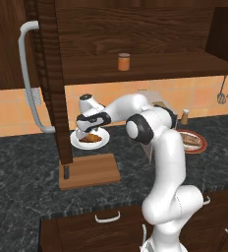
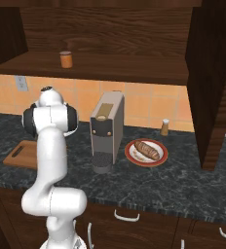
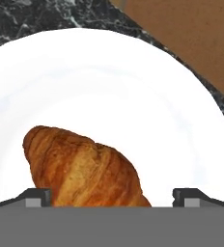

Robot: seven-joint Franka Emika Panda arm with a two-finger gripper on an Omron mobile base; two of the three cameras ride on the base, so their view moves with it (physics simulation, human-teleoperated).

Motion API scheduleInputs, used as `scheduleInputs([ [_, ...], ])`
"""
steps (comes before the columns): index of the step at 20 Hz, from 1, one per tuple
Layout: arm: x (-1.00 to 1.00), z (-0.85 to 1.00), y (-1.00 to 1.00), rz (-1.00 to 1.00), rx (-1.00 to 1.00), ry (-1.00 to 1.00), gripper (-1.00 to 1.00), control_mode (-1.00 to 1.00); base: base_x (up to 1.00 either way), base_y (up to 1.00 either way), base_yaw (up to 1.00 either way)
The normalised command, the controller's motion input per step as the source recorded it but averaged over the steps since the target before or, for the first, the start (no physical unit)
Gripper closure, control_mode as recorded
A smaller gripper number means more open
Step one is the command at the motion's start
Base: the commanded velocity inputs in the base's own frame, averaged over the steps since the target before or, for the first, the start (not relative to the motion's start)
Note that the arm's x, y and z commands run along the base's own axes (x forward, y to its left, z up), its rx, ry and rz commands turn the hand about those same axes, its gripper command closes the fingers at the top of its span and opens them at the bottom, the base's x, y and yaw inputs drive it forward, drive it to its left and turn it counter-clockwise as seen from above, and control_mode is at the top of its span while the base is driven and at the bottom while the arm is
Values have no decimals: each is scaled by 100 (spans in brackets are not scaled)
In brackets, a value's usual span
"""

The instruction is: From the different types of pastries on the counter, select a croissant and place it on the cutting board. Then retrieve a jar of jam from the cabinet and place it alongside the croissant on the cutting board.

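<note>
A golden-brown croissant (image 3: 85, 171) lies on a round white plate (image 3: 109, 87) on the dark speckled counter (image 1: 17, 167). My gripper (image 3: 111, 198) hangs open just above it, one fingertip on each side of the pastry, holding nothing. From the left base view the gripper (image 1: 88, 132) points down over the croissant (image 1: 90, 139) and its plate (image 1: 102, 142). The wooden cutting board (image 1: 94, 170) lies bare just in front of the plate; its corner (image 3: 191, 38) also shows. The orange jar of jam (image 1: 124, 62) stands on the open cabinet's shelf (image 1: 150, 69).
The open cabinet door (image 1: 52, 83) with its curved handle (image 1: 27, 78) hangs over the board's left end. A longer pastry (image 2: 147, 150) rests on a red-rimmed plate to the right. A coffee machine (image 2: 106, 129) and a slim shaker (image 2: 164, 127) stand at the back.
</note>
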Motion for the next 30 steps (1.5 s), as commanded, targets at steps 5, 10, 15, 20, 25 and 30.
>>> scheduleInputs([
  [5,0,-18,0,0,-4,0,-100,-100,0,0,0],
  [10,-15,-20,0,0,4,0,-100,-100,0,0,0],
  [15,-17,-11,0,0,5,4,-100,-100,0,0,0],
  [20,0,-48,0,3,-4,0,-100,-100,0,0,0],
  [25,0,-19,0,1,0,0,100,-100,0,0,0],
  [30,-49,46,4,1,5,-7,100,-100,0,0,0],
])
